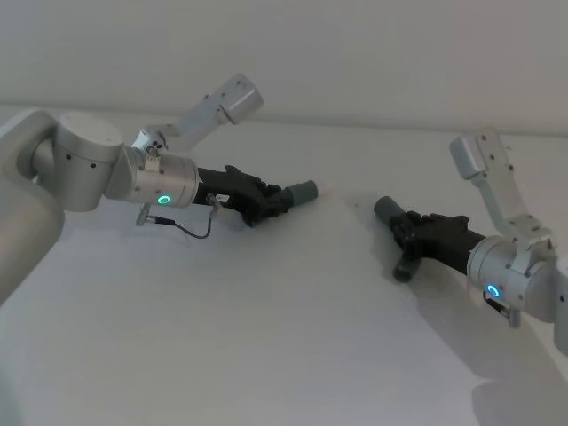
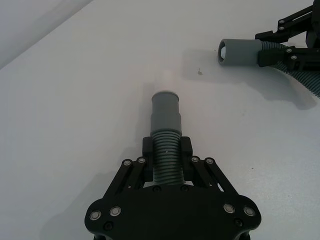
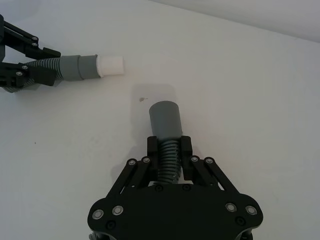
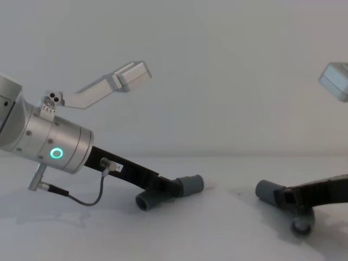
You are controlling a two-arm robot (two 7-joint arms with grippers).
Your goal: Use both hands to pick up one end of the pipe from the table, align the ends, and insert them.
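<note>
My left gripper is shut on the ribbed pipe piece just behind its grey collar. The piece's white tip points toward the right arm. The right gripper is shut on the ribs of the elbow-bent piece, whose wider socket mouth faces the white tip. A gap of bare white table separates the two ends, and they are not in line. In the chest view both pieces, the ribbed one and the elbow one, sit low over the table, with their lower ends hanging down.
A small dark speck lies on the table between the two ends. A plain pale wall rises behind the table's far edge. Each arm's pale wrist camera mount stands up above its gripper.
</note>
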